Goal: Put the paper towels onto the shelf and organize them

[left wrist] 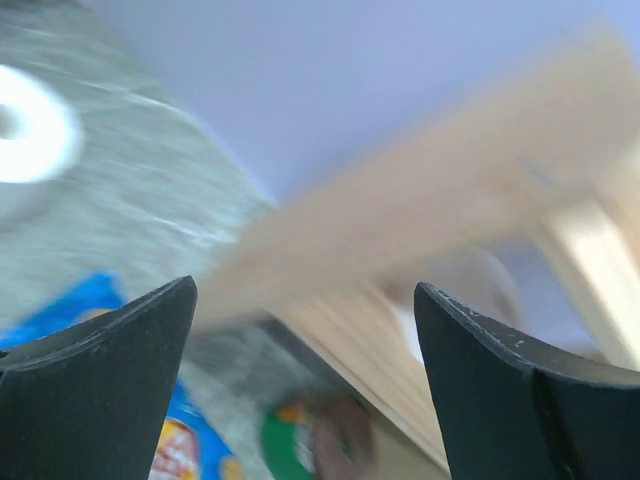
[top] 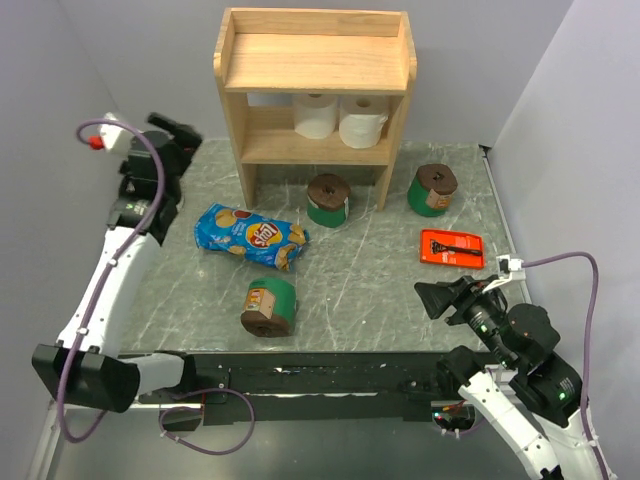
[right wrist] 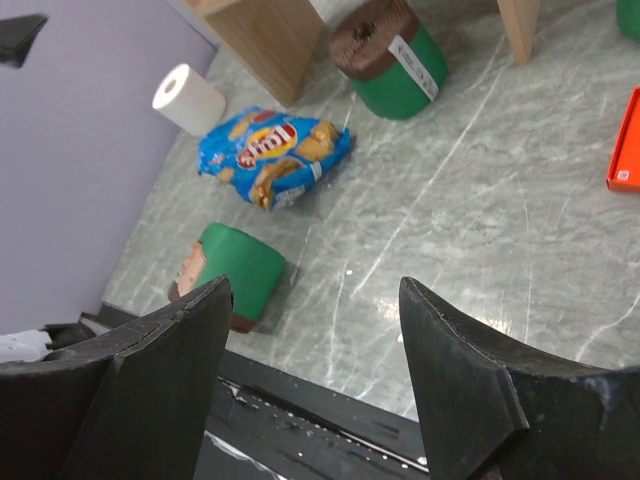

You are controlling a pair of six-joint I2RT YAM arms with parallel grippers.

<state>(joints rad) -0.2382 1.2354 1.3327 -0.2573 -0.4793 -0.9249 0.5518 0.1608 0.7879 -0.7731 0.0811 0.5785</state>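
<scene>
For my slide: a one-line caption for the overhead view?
Two white rolls on the lower tier of the shelf; three green rolls, chip bag and orange package on the table.

The shelf's (top: 316,62) top board lies bare inside its low rim and can be reached from above. The left third of its lower tier looks free, while two white rolls (top: 317,115) fill the middle and right. An upright green roll (top: 328,200) stands between the legs, nearer the right one, barring a low approach there, and the chip bag (top: 250,237) lies across the way in from the left front. Open tabletop runs up the middle between the lying green roll (top: 268,306) and the orange razor package (top: 452,247).
</scene>
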